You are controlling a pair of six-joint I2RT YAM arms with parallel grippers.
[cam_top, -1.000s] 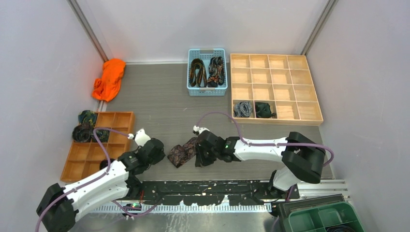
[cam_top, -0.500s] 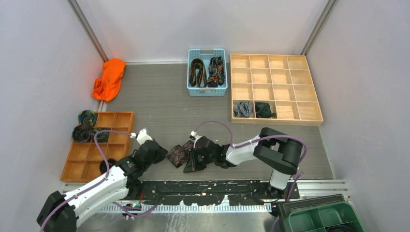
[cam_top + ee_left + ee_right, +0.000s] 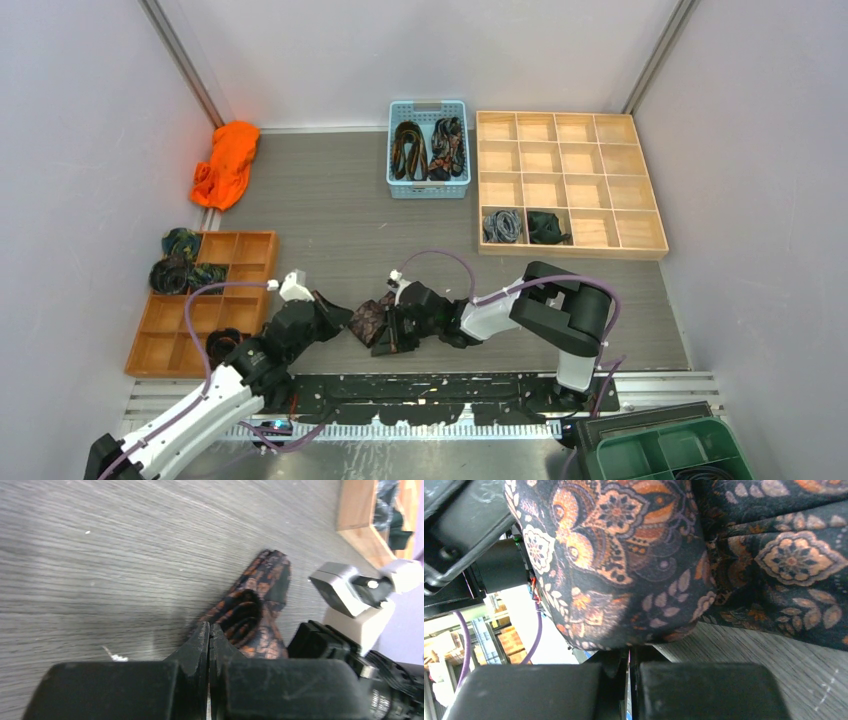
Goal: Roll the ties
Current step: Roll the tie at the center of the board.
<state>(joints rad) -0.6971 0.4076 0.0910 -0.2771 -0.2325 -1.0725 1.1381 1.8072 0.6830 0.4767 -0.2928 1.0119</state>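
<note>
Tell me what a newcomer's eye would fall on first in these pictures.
First comes the paisley tie, partly rolled, in the near middle, with the left hand and the right hand shut on either side of it. Next is the bright orange cloth in the far left corner. Then comes the blue basket of ties at the far edge, beside a wooden tray.

I held my left arm (image 3: 215, 390) low and stretched forward, the left gripper (image 3: 209, 630) pressed fully closed. My right arm (image 3: 490, 315) was folded back at the elbow, the right gripper (image 3: 628, 656) closed too, facing the left one.
</note>
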